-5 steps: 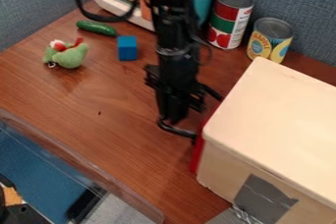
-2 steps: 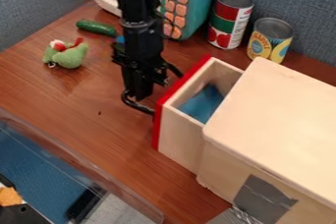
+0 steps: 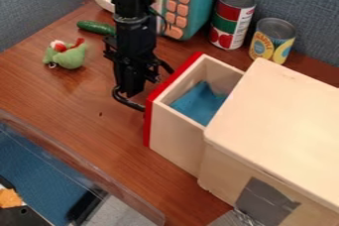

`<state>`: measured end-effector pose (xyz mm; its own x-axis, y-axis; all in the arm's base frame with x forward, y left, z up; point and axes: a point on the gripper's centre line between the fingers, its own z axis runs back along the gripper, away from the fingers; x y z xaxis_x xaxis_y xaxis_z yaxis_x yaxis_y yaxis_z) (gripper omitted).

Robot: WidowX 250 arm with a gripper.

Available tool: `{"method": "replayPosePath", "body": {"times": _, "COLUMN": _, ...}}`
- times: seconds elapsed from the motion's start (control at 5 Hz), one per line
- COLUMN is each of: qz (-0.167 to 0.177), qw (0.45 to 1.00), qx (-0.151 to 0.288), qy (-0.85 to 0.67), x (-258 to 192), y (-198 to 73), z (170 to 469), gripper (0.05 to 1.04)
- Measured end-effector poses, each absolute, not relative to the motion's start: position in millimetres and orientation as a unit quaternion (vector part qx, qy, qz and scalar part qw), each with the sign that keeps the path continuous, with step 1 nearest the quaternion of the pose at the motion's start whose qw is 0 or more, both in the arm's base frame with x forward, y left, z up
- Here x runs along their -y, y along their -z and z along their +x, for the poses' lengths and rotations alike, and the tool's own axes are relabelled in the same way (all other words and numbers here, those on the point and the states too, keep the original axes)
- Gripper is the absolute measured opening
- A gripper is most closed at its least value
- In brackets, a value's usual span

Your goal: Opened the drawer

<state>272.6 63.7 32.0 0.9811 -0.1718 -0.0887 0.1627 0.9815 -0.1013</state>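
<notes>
Farther out of the wooden box (image 3: pixel 281 116) the red-fronted drawer (image 3: pixel 177 134) has slid, and I have moved with it, away from the box. My fingers (image 3: pixel 132 88) are down at the black handle (image 3: pixel 126 102) on the drawer's front; whether they are spread or pressed together, I cannot tell.

The drawer stands open, still partly inside the box, and it holds a crumpled piece of blue cloth (image 3: pixel 200 105). The box is topped by a pale flat surface, with a grey patch (image 3: pixel 266 201) on the side nearest the camera.

Counting what I have around me on the worktop (image 3: pixel 66 103): one box, one drawer and one cloth; two cans, a red-and-green one (image 3: pixel 232 19) and a yellow-labelled one (image 3: pixel 272 40), both beyond the box's far corner; one toy microwave (image 3: pixel 198 2), past the drawer; one green cucumber (image 3: pixel 96 27) and one green plush toy (image 3: pixel 68 56), well apart from the box on its drawer side.
</notes>
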Motion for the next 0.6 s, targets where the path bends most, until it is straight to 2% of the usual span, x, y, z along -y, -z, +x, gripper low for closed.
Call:
{"method": "replayPosePath", "body": {"times": 0.2, "qz": -0.043, "qw": 0.995, "qx": -0.052, "qy": 0.077, "x": -71.3, "y": -32.9, "z": 270.6, "gripper": 0.152}}
{"method": "replayPosePath", "body": {"times": 0.4, "qz": -0.04, "qw": 0.995, "qx": -0.059, "qy": 0.075, "x": -77.0, "y": -34.3, "z": 268.2, "gripper": 0.197}}
{"method": "replayPosePath", "body": {"times": 0.6, "qz": -0.028, "qw": 0.99, "qx": -0.085, "qy": 0.105, "x": -79.1, "y": -37.2, "z": 262.0, "gripper": 0.445}}
